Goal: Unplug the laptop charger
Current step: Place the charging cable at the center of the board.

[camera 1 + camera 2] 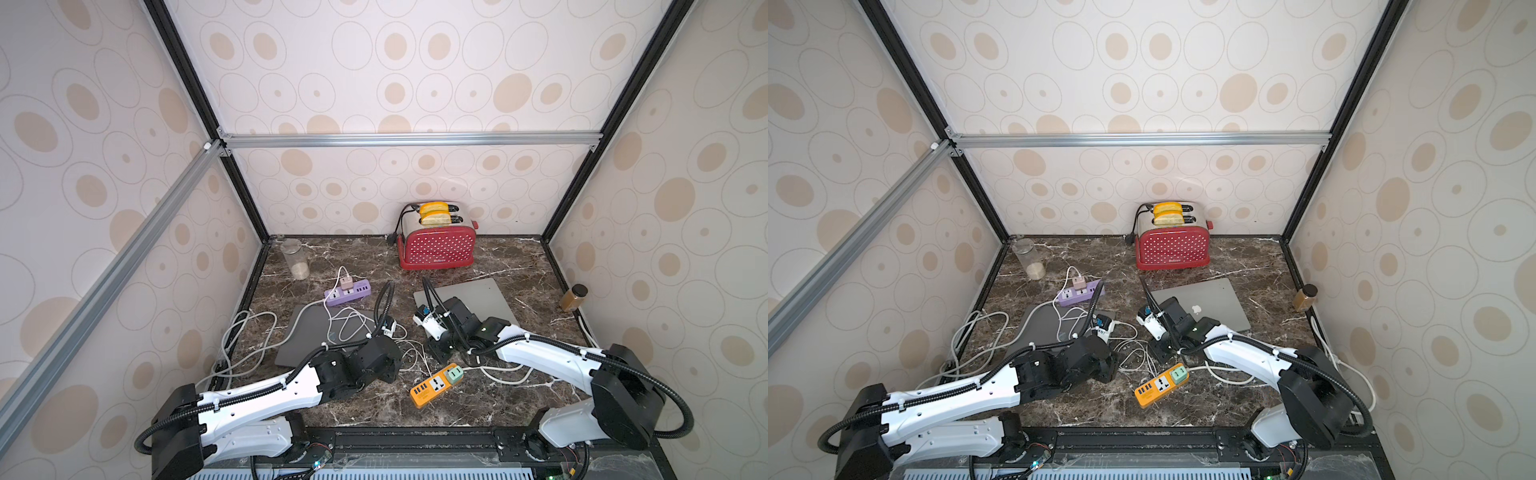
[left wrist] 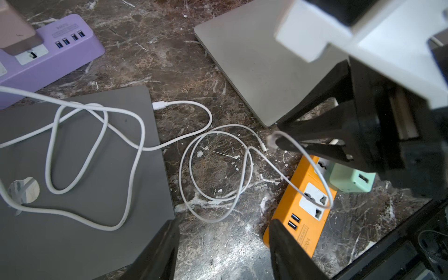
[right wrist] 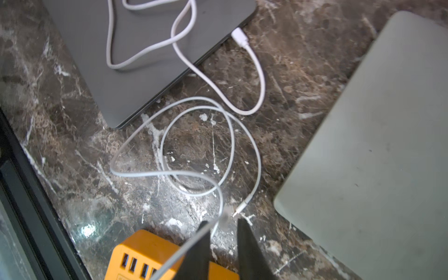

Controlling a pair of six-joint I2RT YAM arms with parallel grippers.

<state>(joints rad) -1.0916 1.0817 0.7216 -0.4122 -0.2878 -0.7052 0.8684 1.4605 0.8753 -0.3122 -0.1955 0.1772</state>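
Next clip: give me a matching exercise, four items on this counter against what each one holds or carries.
Things:
1 purple power strip
2 orange power strip
3 red toaster
4 dark grey laptop

States:
A bread slices in its slots
B mint-green adapter plugged in
C white cable looped on its lid
D pink adapter plugged in

Pairs: 1-D, 2-B, 3-A, 4-C

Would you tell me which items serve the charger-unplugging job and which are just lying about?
Job: dark grey laptop, thick white cable plugged into it, silver laptop, thin white cable, purple power strip, orange power strip.
Lying about: red toaster, glass jar, amber bottle.
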